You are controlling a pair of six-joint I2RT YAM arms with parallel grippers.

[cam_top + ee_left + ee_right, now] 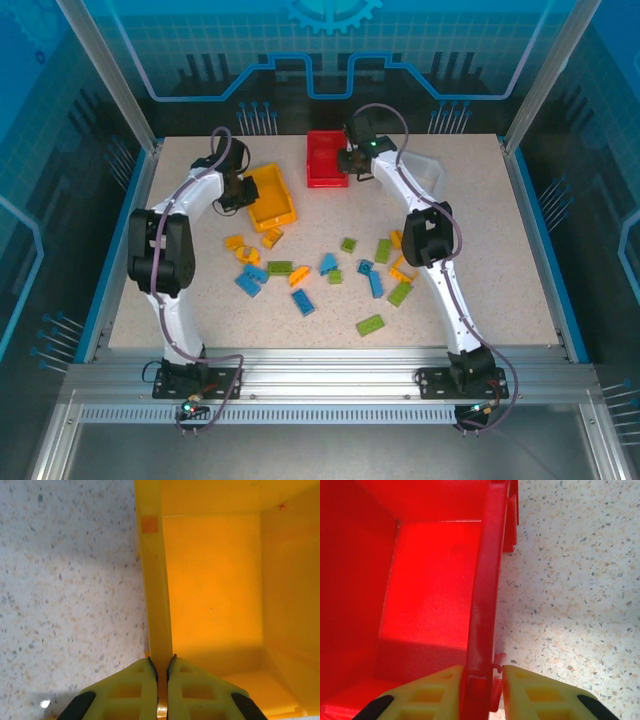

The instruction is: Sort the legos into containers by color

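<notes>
My left gripper [161, 666] is shut on the left wall of the yellow-orange bin [215, 580], one finger inside and one outside; the bin [271, 196] sits at the table's back left and looks empty. At the back centre, my right gripper [481, 672] is closing on the right wall of the red bin [430, 580], which is also empty [325, 158]. The white bin [425, 172] stands behind the right arm. Several blue, green and yellow-orange legos [320, 270] lie scattered across the middle of the table.
The speckled table [480, 260] has blue rails along its left and right edges. Both arms reach from the near edge to the back. A green lego [370, 324] lies nearest the front.
</notes>
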